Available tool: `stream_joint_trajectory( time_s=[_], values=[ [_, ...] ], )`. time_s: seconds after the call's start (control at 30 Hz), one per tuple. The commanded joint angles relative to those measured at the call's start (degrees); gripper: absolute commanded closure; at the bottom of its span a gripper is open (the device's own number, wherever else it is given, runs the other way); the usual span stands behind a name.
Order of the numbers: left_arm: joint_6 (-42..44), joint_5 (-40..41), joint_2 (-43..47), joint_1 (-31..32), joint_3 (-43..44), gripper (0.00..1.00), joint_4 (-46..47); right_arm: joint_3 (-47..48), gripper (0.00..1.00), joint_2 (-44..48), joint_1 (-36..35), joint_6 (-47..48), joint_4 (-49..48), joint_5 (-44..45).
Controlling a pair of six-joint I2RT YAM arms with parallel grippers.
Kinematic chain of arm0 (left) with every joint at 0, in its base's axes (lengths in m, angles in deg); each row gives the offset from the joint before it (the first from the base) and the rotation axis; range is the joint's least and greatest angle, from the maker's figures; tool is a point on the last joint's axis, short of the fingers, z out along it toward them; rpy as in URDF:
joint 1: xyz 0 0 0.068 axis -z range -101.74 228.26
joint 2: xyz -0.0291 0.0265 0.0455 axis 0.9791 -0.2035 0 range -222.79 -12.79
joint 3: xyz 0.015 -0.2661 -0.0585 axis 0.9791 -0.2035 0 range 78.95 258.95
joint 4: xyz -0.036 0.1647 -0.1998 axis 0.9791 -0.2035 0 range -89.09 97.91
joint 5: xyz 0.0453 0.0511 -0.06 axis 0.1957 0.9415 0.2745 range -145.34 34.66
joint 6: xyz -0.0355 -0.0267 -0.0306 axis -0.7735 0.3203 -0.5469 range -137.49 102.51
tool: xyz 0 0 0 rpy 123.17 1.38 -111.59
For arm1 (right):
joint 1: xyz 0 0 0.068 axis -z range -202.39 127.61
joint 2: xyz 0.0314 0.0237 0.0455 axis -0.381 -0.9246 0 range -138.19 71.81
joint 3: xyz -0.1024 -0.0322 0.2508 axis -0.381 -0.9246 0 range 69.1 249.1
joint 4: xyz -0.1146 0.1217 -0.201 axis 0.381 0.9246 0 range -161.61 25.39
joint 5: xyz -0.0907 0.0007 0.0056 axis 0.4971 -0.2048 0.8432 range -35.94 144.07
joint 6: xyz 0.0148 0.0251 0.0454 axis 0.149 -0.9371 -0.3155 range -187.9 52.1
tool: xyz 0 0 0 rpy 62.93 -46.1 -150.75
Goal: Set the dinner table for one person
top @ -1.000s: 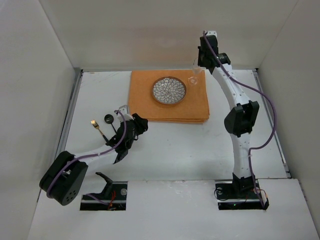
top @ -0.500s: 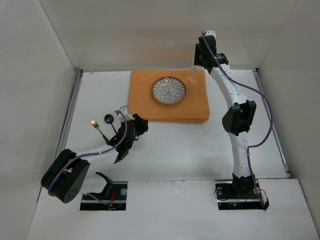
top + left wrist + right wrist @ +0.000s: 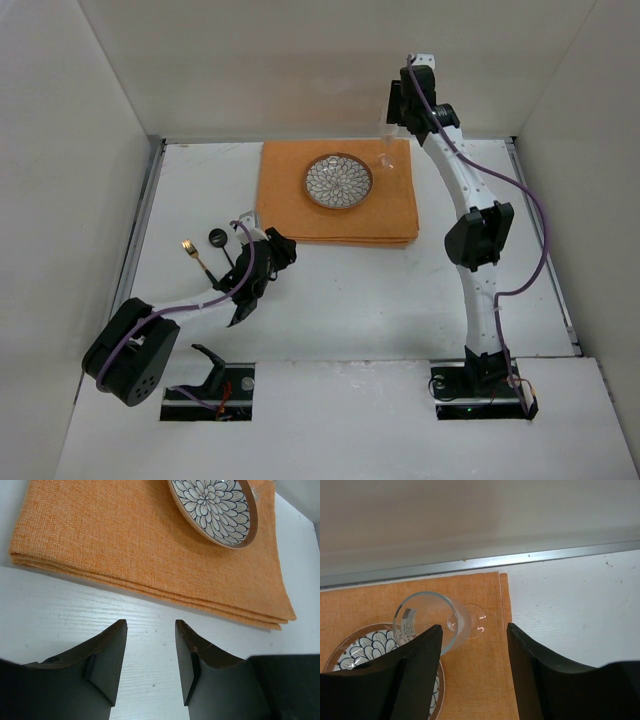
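The white table (image 3: 350, 300) spans the whole floor of the white-walled enclosure, with both arm bases bolted along its near edge. An orange placemat (image 3: 290, 205) lies against the middle of the table's far edge. A round plate (image 3: 338, 181) with a dark flower pattern sits on it, closer to the far edge than the near one. A clear stemmed glass (image 3: 386, 153) stands on its foot at the placemat's far right corner, just beside the plate.

The right arm (image 3: 470, 235) reaches to the far edge of the table, and the right jaws hang above the glass. The right wrist view shows them spread wide and holding nothing. The glass (image 3: 427, 620) shows beyond the fingers (image 3: 415, 680), nearer the left one.

The left arm (image 3: 190, 300) stretches from the near left corner toward the middle of the table. The left jaws hover low over bare table (image 3: 50, 595), just short of the near edge of the placemat (image 3: 100, 530). They are partly open and empty.

A gold fork (image 3: 193, 256) lies on the table toward the left edge. A small black round object (image 3: 216, 238) lies just beside it.
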Motion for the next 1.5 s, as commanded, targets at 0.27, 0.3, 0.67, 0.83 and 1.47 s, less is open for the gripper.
stream_joint_trajectory(
  time_s=[0.27, 0.3, 0.67, 0.83, 1.47],
  values=[
    [-0.1, 0.4, -0.1, -0.4, 0.0, 0.59, 3.2, 2.4, 0.4, 6.7, 0.1, -1.7, -1.9, -0.8],
    [-0.1, 0.4, -0.1, -0.4, 0.0, 0.59, 3.2, 2.4, 0.4, 7.1, 0.1, -1.5, -2.0, -0.8],
    [0.6, 0.8, -0.1, -0.4, 0.2, 0.59, 2.7, -4.2, 0.39, 14.5, 0.0, -1.6, -3.2, -0.9],
    [0.9, 4.3, 0.3, -0.7, 1.6, 0.58, -1.8, -24.8, 0.79, 29.1, -3.5, -1.8, -11.1, -1.0],
    [0.2, 13.6, 14.9, -7.5, 9.2, 0.58, -40.9, -107.1, 0.73, 73.9, -24.5, -16.1, -51.6, -3.8]
  ],
)
